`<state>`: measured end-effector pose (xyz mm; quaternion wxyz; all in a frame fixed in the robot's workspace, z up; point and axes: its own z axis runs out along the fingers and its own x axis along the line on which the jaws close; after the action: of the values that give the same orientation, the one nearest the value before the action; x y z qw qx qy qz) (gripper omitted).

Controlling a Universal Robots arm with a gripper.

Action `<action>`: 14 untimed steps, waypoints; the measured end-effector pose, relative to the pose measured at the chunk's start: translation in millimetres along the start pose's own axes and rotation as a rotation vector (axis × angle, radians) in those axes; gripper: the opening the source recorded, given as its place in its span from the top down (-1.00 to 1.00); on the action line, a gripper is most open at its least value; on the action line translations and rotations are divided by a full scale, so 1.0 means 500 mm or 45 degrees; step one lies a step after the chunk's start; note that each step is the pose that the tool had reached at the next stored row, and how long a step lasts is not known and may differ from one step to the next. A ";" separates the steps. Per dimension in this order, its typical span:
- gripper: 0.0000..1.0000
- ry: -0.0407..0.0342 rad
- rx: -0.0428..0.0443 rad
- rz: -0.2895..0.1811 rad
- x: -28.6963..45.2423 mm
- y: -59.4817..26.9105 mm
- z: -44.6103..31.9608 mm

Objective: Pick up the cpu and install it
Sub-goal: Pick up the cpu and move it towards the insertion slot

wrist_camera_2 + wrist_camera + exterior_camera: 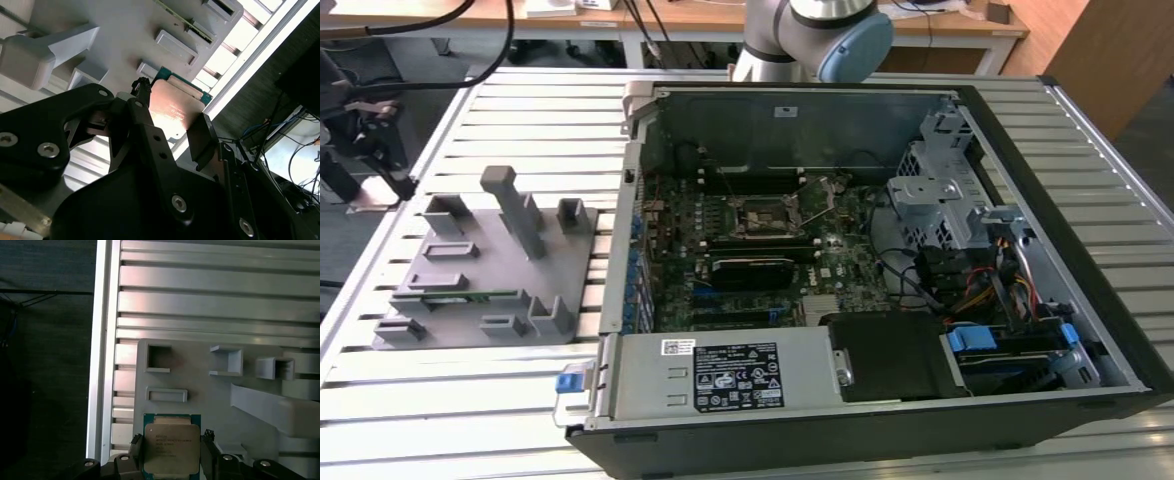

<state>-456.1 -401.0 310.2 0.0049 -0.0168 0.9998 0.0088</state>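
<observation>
Spanning the exterior view is a slatted metal table (494, 100). An open computer case (854, 445) lies on it toward the exterior view's right, its circuit board (847, 262) facing up and a black socket (758, 218) near the board's middle. Beside the case, on the exterior view's left, sits a grey holder (467, 275) with raised posts and pockets. In the first wrist view the gripper (171, 447) is over that holder near the table's edge, its black fingers (210, 455) clamped on opposite sides of the cpu (170, 440). The cpu lies flat between them, silver top up, green rim showing. It is lifted off the holder.
</observation>
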 end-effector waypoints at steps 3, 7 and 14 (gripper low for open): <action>-0.08 -0.0005 0.000 0.000 0.000 0.000 -0.005; -0.08 -0.0011 0.000 0.000 0.000 0.001 -0.012; -0.08 -0.0022 0.000 0.000 0.000 0.001 -0.023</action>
<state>-456.4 -400.6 321.8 0.0057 -0.0168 0.9998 0.0088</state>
